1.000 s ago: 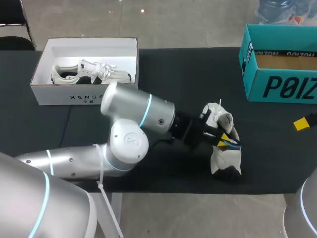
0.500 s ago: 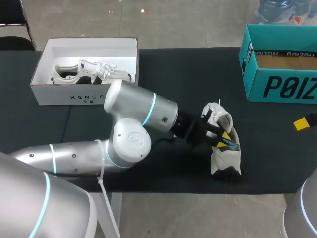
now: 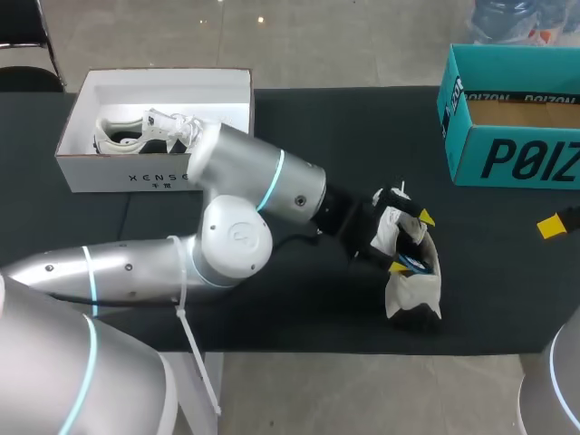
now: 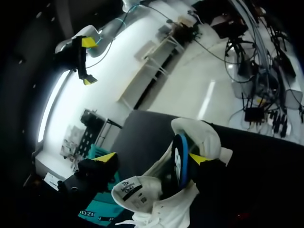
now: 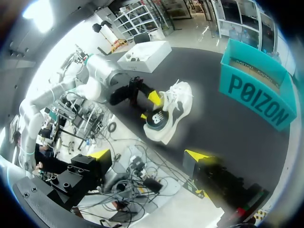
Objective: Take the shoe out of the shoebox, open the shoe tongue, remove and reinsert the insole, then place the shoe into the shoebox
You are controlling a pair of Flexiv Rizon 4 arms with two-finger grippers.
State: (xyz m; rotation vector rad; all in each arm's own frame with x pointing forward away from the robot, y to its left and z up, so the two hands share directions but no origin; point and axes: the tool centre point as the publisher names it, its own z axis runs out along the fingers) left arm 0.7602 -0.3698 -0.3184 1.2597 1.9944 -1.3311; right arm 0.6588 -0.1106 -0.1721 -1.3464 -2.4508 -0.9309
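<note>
A white shoe (image 3: 414, 288) with black patches stands on its sole on the black table (image 3: 299, 127), right of the middle. My left gripper (image 3: 412, 242) is at its opening, open, one yellow tip above the tongue and one by the collar. In the left wrist view the blue-edged dark insole (image 4: 180, 161) stands on edge in the shoe (image 4: 199, 135), against one fingertip (image 4: 199, 159). The labelled tongue (image 4: 130, 187) lies between the spread fingers of my left gripper (image 4: 153, 158). My right gripper (image 5: 148, 155) hangs open over the table's right side, well clear of the shoe (image 5: 176, 105).
An open white shoebox (image 3: 109, 168) at the back left holds a second white shoe (image 3: 159, 131). An open teal box (image 3: 512, 154) stands at the back right. My left arm (image 3: 236, 245) lies across the table's front middle.
My left gripper has gone from shut to wide open at the shoe's opening, and the arm has shifted slightly. The shoe and my right arm stayed put.
</note>
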